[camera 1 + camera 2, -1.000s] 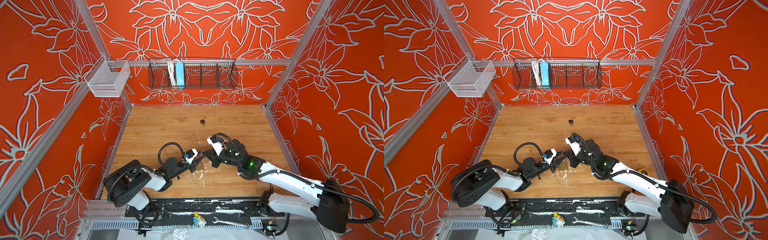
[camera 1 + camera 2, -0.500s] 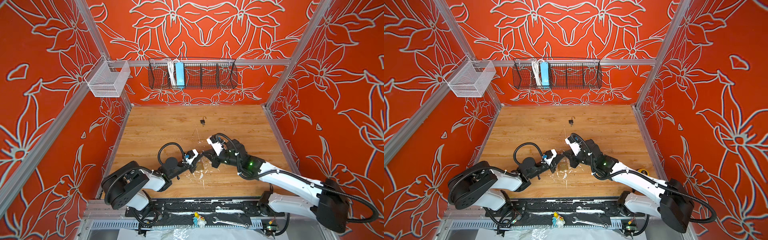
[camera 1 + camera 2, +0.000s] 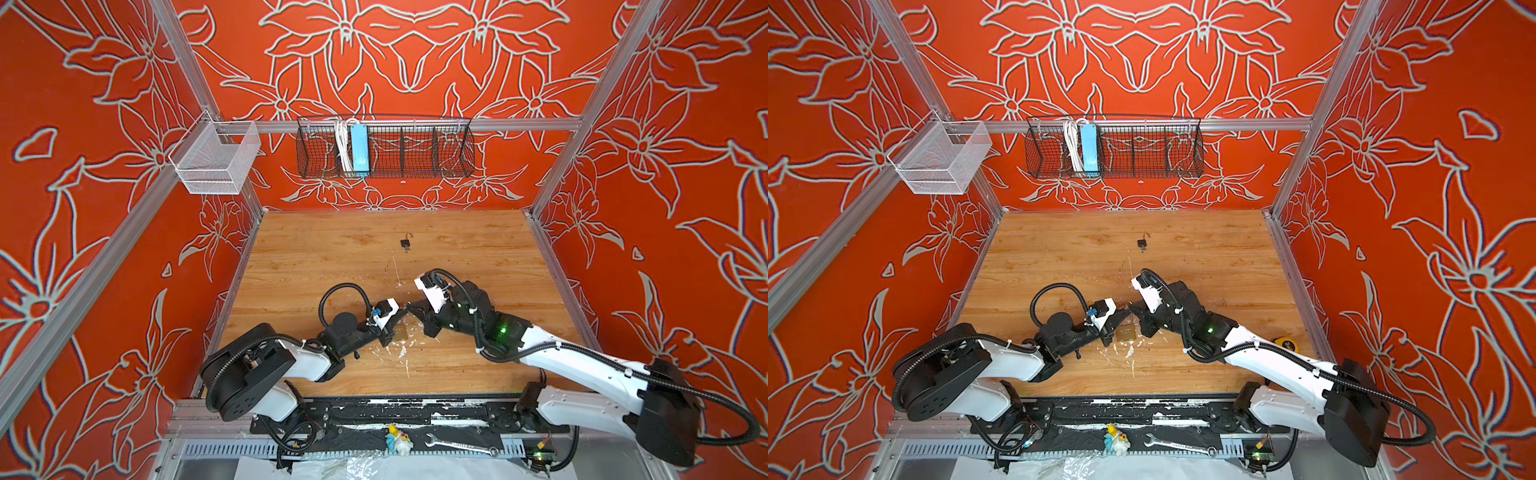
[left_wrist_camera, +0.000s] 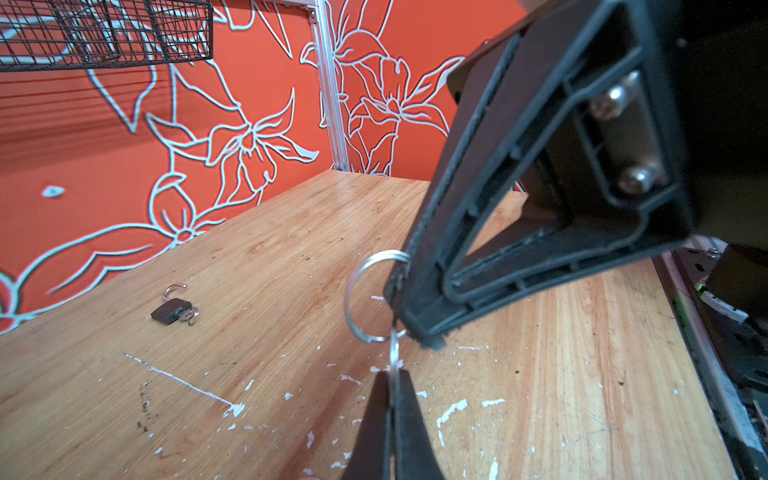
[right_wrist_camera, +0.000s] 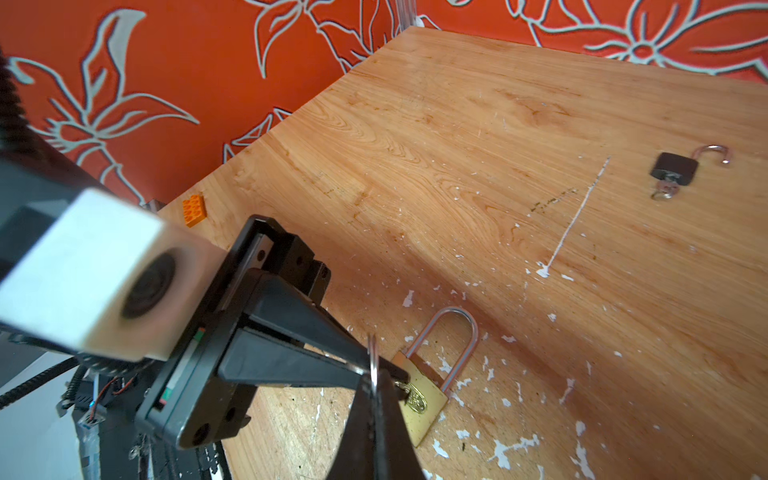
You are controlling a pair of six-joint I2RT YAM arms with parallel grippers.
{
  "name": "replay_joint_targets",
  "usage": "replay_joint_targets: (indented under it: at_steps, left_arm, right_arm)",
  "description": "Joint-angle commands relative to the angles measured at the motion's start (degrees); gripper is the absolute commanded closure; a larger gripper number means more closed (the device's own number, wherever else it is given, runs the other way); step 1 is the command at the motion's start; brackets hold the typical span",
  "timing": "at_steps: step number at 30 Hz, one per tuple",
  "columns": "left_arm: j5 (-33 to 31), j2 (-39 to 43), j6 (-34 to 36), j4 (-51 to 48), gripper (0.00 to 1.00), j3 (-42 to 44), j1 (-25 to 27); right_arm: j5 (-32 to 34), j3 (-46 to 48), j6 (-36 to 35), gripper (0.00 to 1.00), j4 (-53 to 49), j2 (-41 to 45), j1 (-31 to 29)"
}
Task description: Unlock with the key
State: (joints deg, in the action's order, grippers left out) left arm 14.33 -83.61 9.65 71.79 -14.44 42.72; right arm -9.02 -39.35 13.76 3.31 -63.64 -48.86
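1. The scuffed wooden bench carries everything. Both arms lean in from its near edge and meet tip to tip over the front middle.
2. The right claw and the left claw are each closed right down, with no gap between the fingers, and each grips a part of the key set.
3. A squat brass padlock with a tall silver shackle lies flat on the bench just under the claw tips, among white paint flecks. Its shackle looks pushed home, so I take it for the one to open. I cannot see its keyhole.
4. A small black padlock lies well apart toward the back, with its shackle swung open and a key of its own in it. It needs nothing.
5. The thin silver split key ring hangs in the air, and the right claw pinches its wire.
6. The flat silver key, seen edge-on, hangs from that ring with its lower end nipped in the left claw. It sits above the brass padlock and I cannot see it touching.
7. This looks to me like a handover or regrip.
   - Only one claw should let go, and only once the other grip is firm.
   - The blade must stick out clear of the fingers.
   - The ring should dangle away from the lock.
   - The freed claw should pin the brass body before any push, or the lock will skate across the bench.
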Motion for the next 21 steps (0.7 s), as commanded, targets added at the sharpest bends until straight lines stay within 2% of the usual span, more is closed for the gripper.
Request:
replay_joint_targets:
  at_steps: [1, 10, 21]
  left_arm:
    - [2.9, 1.6, 1.5, -0.2, 1.00, -0.4, 0.3]
    - [3.0, 2.6, 2.0, -1.2, 1.00, -0.4, 0.3]
    - [3.8, 2.9, 2.3, -1.8, 1.00, -0.4, 0.3]
  right_arm:
    - [9.3, -0.1, 0.8, 1.00, -1.9, 0.8, 0.6]
    - [14.1, -1.2, 2.0, 1.00, -4.6, -0.5, 0.6]
    - [15.3, -1.7, 2.3, 1.00, -5.5, -1.6, 0.6]
